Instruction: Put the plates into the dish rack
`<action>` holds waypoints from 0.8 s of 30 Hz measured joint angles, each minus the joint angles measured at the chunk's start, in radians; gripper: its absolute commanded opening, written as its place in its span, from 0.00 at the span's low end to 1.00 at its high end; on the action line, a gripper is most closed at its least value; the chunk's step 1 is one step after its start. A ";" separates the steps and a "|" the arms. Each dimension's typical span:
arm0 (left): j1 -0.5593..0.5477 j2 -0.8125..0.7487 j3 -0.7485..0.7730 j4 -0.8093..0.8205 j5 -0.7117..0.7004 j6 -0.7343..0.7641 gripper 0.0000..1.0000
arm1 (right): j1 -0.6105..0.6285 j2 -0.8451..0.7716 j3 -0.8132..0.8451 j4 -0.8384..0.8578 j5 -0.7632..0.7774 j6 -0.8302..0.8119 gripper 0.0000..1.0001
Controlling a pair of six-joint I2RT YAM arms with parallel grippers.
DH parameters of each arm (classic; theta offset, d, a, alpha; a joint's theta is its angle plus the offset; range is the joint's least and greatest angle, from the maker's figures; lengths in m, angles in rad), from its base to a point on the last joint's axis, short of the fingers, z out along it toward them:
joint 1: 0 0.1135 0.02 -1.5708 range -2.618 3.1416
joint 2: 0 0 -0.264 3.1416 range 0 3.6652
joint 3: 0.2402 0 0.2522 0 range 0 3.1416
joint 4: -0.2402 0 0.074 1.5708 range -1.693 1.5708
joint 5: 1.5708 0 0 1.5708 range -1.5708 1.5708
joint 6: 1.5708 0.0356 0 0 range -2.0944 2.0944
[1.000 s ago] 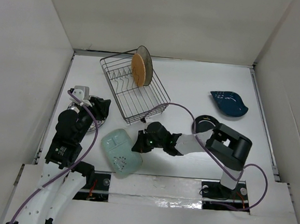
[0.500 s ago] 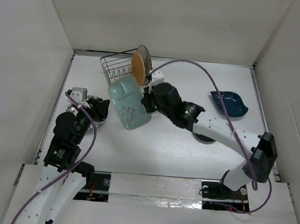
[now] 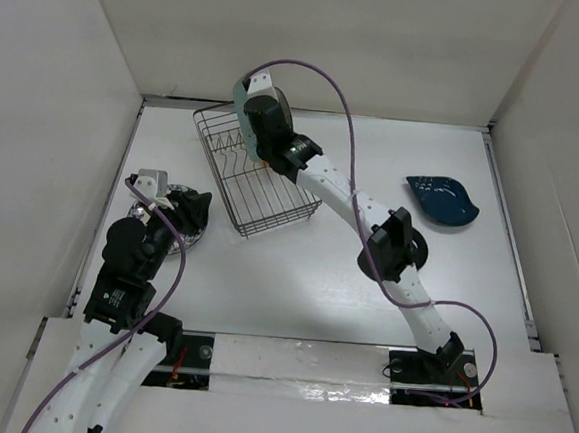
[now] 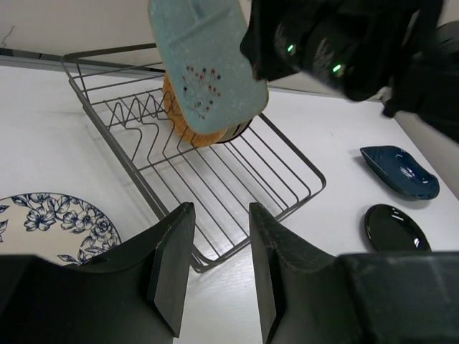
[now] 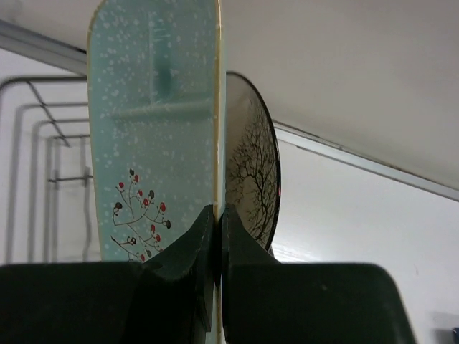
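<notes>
My right gripper [image 3: 260, 117] is shut on the edge of the mint speckled plate [image 5: 154, 158] and holds it on edge over the far end of the grey wire dish rack [image 3: 271, 200]. The plate also shows in the left wrist view [image 4: 204, 64]. Just behind it in the rack stand the orange plate [image 4: 193, 135] and the beige floral plate [image 5: 251, 172]. My left gripper [image 4: 220, 211] is open and empty, high over the table by the rack's near left side, beside the white-and-blue floral plate [image 4: 50, 226].
A dark-blue leaf-shaped plate [image 3: 441, 200] lies at the right. A black round plate [image 4: 396, 228] lies nearer, partly under my right arm in the top view. White walls enclose the table on three sides.
My right arm lifted the mint plate from the table's near middle, swung it up and back, and now holds it on edge over the rack's far end. My left arm stayed put.
</notes>
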 measured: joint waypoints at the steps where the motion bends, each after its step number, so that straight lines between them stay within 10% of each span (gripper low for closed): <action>1: 0.000 0.000 0.000 0.000 0.000 0.000 0.34 | 0.000 0.024 0.004 -0.004 0.023 -0.017 0.00; 24: 0.000 0.029 0.000 0.000 0.001 -0.002 0.33 | 0.072 0.213 0.018 0.179 0.311 -0.395 0.00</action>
